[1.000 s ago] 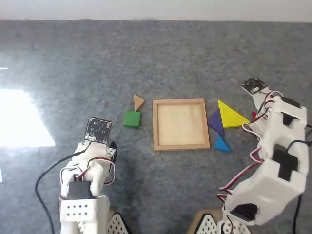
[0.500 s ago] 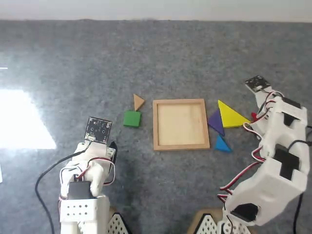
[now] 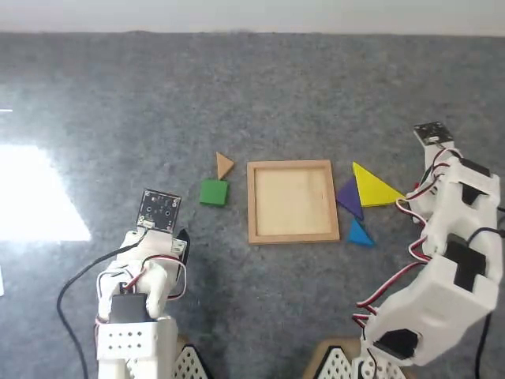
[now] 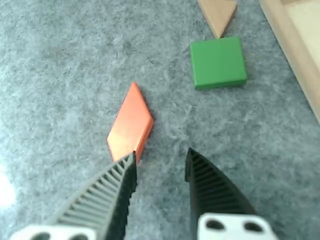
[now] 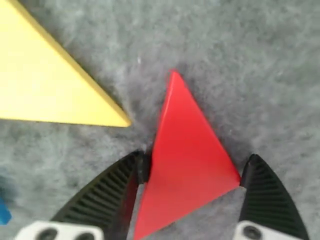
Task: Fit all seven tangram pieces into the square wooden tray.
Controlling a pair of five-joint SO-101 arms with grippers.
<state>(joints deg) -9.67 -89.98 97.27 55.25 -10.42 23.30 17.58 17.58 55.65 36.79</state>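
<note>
Left wrist view has the left hand [image 4: 160,156] low over the counter [image 4: 60,60] with its fingers apart and nothing between them. The orange parallelogram [image 4: 130,123] lies just ahead of one fingertip, off the hand's centre line, with its long axis running away from the hand at a slight slant. Beyond it are the green square [image 4: 218,62] and the tan triangle [image 4: 218,13]. In the high view these two sit just left of the tray [image 3: 292,234], which holds no piece yet. To the tray's right are the purple piece [image 3: 349,197], which looks like a triangle, the yellow triangle [image 3: 372,186] touching it, and the blue triangle [image 3: 360,232] just below them. Farthest right, in the right wrist view, the right hand [image 5: 196,161] is spread wide around the red triangle [image 5: 185,150]. One finger is at or nearly on the triangle's long edge and the other is by its far corner, not yet clamped, and the apex points away from the hand beside the yellow tip. I judge the coming move to be a squeeze across that triangle. The right arm is much the nearer, and the tray lies leftward past the yellow piece. The count is seven pieces: one square, one parallelogram and five triangles if the purple is one, plus one tray.
</note>
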